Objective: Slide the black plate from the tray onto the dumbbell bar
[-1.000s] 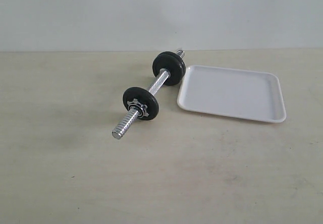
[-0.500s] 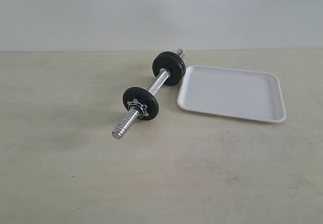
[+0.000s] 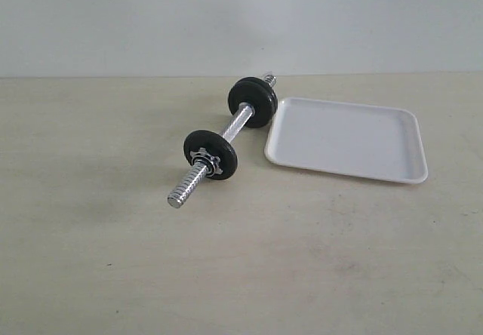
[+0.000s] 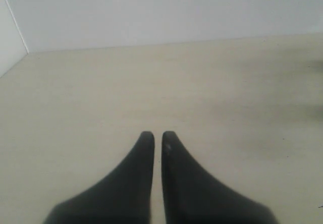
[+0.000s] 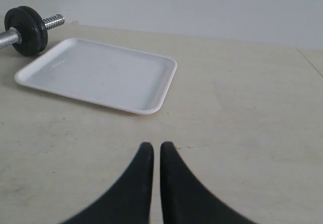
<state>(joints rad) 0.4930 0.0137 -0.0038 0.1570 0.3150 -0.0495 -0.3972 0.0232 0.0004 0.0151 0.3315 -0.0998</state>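
Nothing has shifted since the earlier exterior frames. The short chrome dumbbell bar [image 3: 235, 124] with threaded ends, the white rectangular plastic tray [image 3: 343, 139] and both discs lie where they did on the pale wooden tabletop [image 3: 113, 259].

The round, flat black plate [image 3: 253, 102] of metal stands on edge on the bar, just beside the tray's corner, with a stub of thread poking out past it. A second black disc [image 3: 210, 154] sits further along the bar, away from the tray, with a silver star-shaped collar [image 3: 205, 161] against it.

From the right gripper [image 5: 153, 146], the black plate [image 5: 26, 23] lies well apart, beyond the tray [image 5: 101, 72]. This gripper's dark fingers are drawn almost together with only a thin slit between them, and they hold nothing. The left gripper [image 4: 157, 134] is closed the same way on nothing, over bare tabletop with no task item in its view.

The tray shows only its own white floor.
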